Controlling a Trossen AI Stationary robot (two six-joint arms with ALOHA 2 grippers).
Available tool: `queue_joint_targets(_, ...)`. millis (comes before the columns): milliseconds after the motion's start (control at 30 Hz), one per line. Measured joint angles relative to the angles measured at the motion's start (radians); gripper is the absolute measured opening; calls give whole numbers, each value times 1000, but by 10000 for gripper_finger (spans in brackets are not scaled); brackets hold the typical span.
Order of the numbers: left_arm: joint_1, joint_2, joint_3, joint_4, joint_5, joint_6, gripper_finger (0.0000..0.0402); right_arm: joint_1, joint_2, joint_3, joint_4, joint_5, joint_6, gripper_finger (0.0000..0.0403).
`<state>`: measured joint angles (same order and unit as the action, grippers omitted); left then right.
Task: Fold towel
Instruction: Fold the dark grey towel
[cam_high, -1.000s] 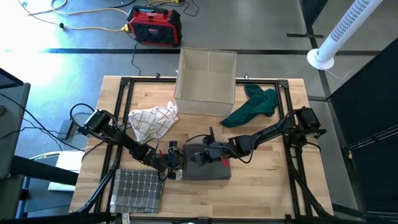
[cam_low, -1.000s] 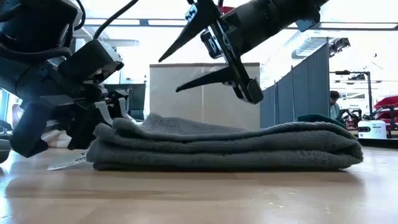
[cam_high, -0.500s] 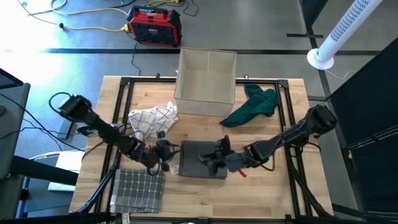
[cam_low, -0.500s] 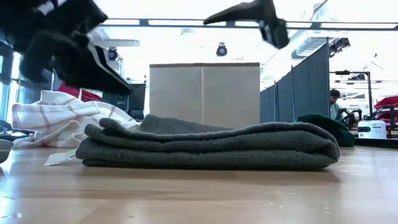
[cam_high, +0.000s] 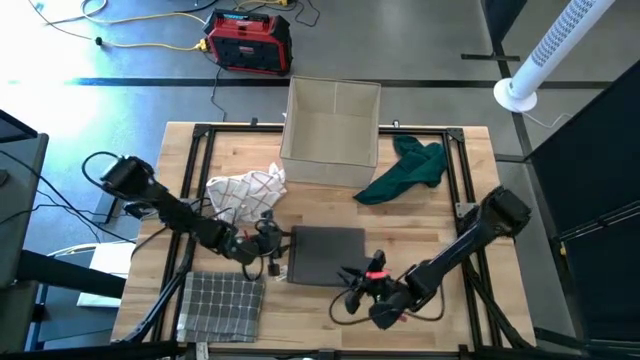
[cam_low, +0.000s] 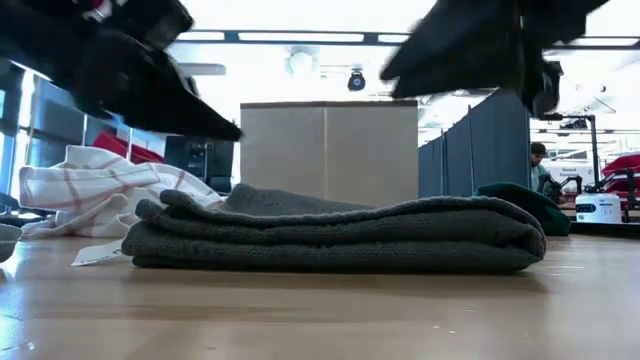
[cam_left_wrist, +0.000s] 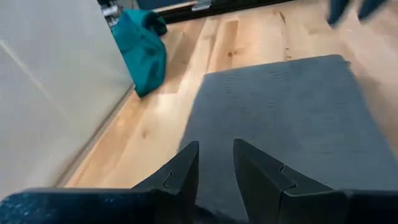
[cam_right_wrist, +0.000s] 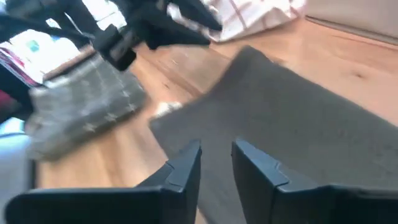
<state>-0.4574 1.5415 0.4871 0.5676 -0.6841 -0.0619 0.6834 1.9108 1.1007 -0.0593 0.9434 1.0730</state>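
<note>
The dark grey towel (cam_high: 325, 255) lies folded in several layers, flat on the wooden table (cam_high: 430, 230); the low view shows its stacked folds (cam_low: 330, 235). My left gripper (cam_high: 272, 243) hovers just off the towel's left edge, above the table, its fingers a narrow gap apart (cam_left_wrist: 216, 163) with nothing between them. My right gripper (cam_high: 348, 290) hangs near the towel's near edge, pointing back over it, fingers likewise slightly apart (cam_right_wrist: 216, 155) and empty. Neither touches the towel.
A folded grey checked towel (cam_high: 222, 305) lies at the near left. A crumpled white towel with red checks (cam_high: 245, 190) and a green cloth (cam_high: 405, 168) lie farther back, before a beige fabric box (cam_high: 332, 120). Bare table lies right of the grey towel.
My right gripper has left the top of the grey towel, swung toward the table's near edge, rolled, and drawn its wide-spread fingers close together. My left gripper has risen from the towel's left edge and backed off a little. The towel stays folded on the table.
</note>
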Motion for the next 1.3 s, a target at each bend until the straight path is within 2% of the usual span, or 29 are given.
queue_joint_targets(200, 73, 165, 1, 121, 112, 31, 91, -1, 158, 0, 97, 18, 10, 6)
queue_joint_targets(333, 85, 227, 1, 82, 120, -11, 91, 0, 215, 0, 108, 9, 76, 6)
queue_joint_targets(500, 85, 247, 3, 61, 117, -40, 91, 0, 246, 3, 112, 2, 127, 1)
queue_joint_targets(700, 83, 197, 16, 56, 124, -5, 91, 3, 191, -2, 92, -8, 53, 0)
queue_joint_targets(900, 53, 66, 32, 50, 126, 38, 91, -4, 76, 0, 99, 75, -70, 0)
queue_joint_targets(967, 42, 31, 33, 44, 155, 14, 91, -19, 54, 0, 88, 90, -85, 0)
queue_joint_targets(1200, -65, 50, 33, -3, 242, -127, 87, -143, 44, -1, 5, 45, -50, 0)
queue_joint_targets(1300, -125, 98, 33, 3, 209, -170, 79, -202, 46, -1, -26, 31, -34, 0)
